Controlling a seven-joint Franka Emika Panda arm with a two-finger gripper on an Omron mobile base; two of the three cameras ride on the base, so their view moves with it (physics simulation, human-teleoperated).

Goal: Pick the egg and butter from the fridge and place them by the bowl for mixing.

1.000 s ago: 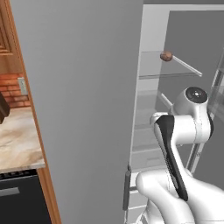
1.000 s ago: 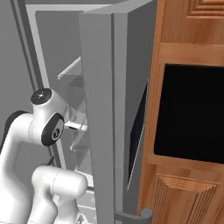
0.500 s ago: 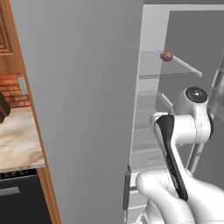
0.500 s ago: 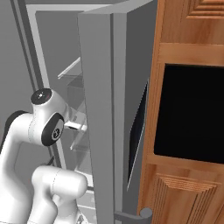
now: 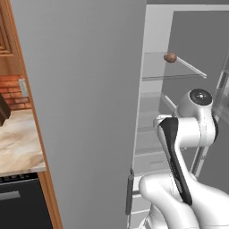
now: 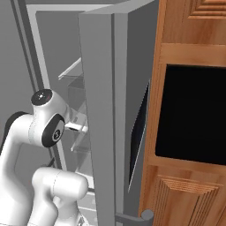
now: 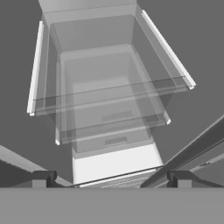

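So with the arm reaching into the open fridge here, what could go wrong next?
1. The egg sits near the back of a glass shelf above the arm's elbow; a rising reach could bump the shelf or roll the egg off.
2. The open end effector faces the stacked shelves inside the fridge, none holding anything in the hand view, so a grasp here would likely close on nothing.
3. The fridge door stands close beside the arm, leaving little swing room.

A small brown egg (image 5: 170, 57) is resting on an upper glass shelf inside the grey fridge (image 5: 89, 112), whose doors are standing open.
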